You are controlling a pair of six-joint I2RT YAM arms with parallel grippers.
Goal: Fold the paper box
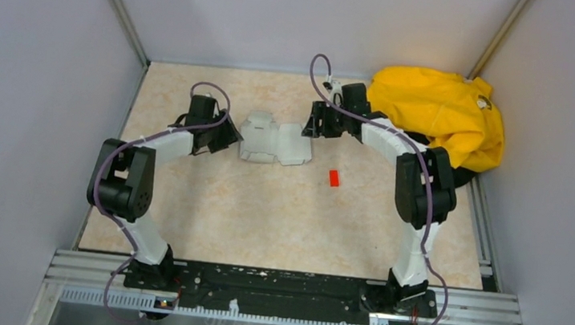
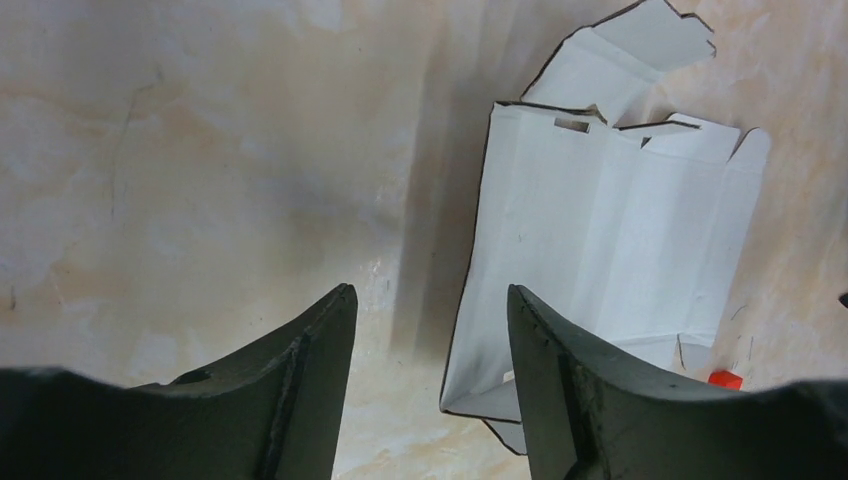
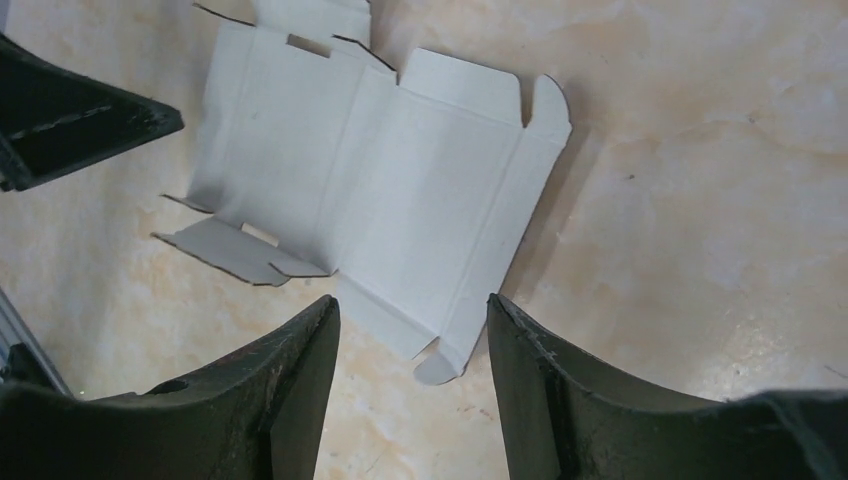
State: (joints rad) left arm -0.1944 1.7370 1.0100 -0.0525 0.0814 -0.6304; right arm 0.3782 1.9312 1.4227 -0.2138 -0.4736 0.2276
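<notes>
The paper box [image 1: 273, 140] is a pale die-cut cardboard sheet, partly raised at its left panel, lying on the table at back centre. It shows in the left wrist view [image 2: 610, 240] and in the right wrist view [image 3: 380, 190], with flaps and tabs spread out. My left gripper [image 1: 229, 135] is open and empty just left of the sheet's left edge, its fingers [image 2: 560, 380] near the raised panel. My right gripper [image 1: 314, 125] is open and empty at the sheet's right edge, above a rounded tab [image 3: 440, 368].
A small red block [image 1: 334, 178] lies right of the sheet; it shows in the left wrist view [image 2: 725, 379]. A yellow garment [image 1: 443, 113] is heaped at the back right corner. Grey walls enclose the beige marbled table [image 1: 262, 216].
</notes>
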